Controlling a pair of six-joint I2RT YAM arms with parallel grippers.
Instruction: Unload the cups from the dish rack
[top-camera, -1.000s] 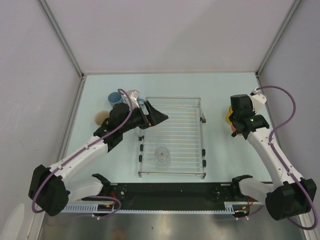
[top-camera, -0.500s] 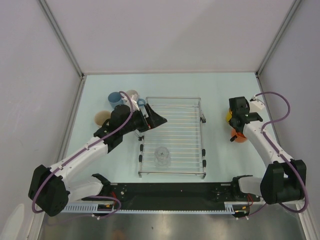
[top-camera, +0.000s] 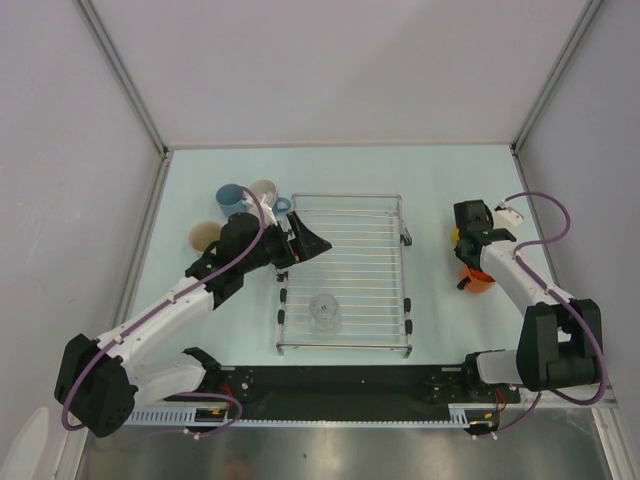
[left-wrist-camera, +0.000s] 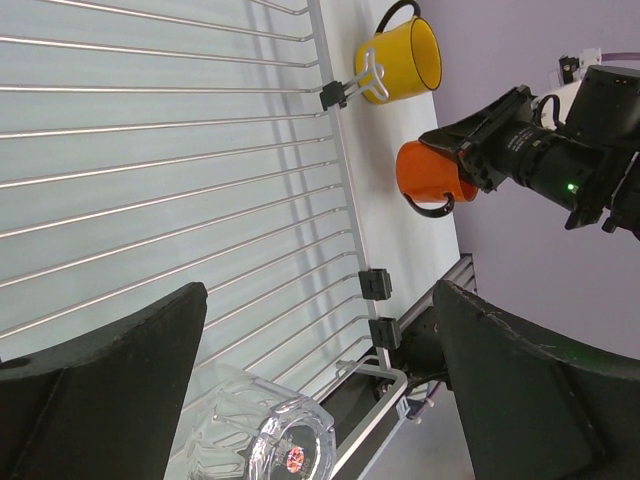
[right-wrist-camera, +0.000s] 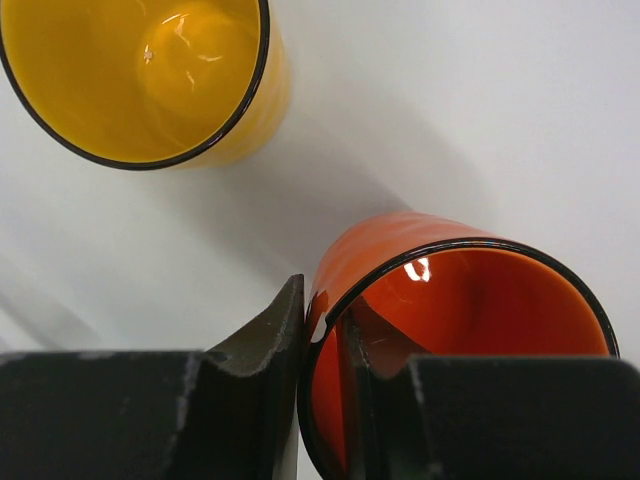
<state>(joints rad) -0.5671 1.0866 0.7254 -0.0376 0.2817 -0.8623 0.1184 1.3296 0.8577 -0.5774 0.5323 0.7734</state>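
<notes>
The silver wire dish rack (top-camera: 345, 197) lies mid-table with a small clear glass (top-camera: 323, 312) (left-wrist-camera: 255, 430) upside down near its front. My left gripper (top-camera: 316, 241) (left-wrist-camera: 320, 292) hovers open over the rack's far left part, beyond the glass, holding nothing. To the right of the rack, my right gripper (top-camera: 470, 262) (right-wrist-camera: 325, 330) is shut on the orange mug (top-camera: 479, 280) (right-wrist-camera: 450, 265) (left-wrist-camera: 428, 172), one finger inside its rim and one outside. The mug is tilted. The yellow cup (top-camera: 456, 236) (right-wrist-camera: 150, 70) (left-wrist-camera: 405, 60) stands just beyond it.
Left of the rack stand a light blue cup (top-camera: 229, 197), a pale cup (top-camera: 263, 189) and a tan cup (top-camera: 203, 236), partly hidden by my left arm. Grey walls enclose the table on three sides. A black rail (top-camera: 340, 385) runs along the near edge.
My right arm has folded in, bringing the orange mug slightly nearer and more into sight beside the yellow cup. My left gripper has drawn back a little over the rack.
</notes>
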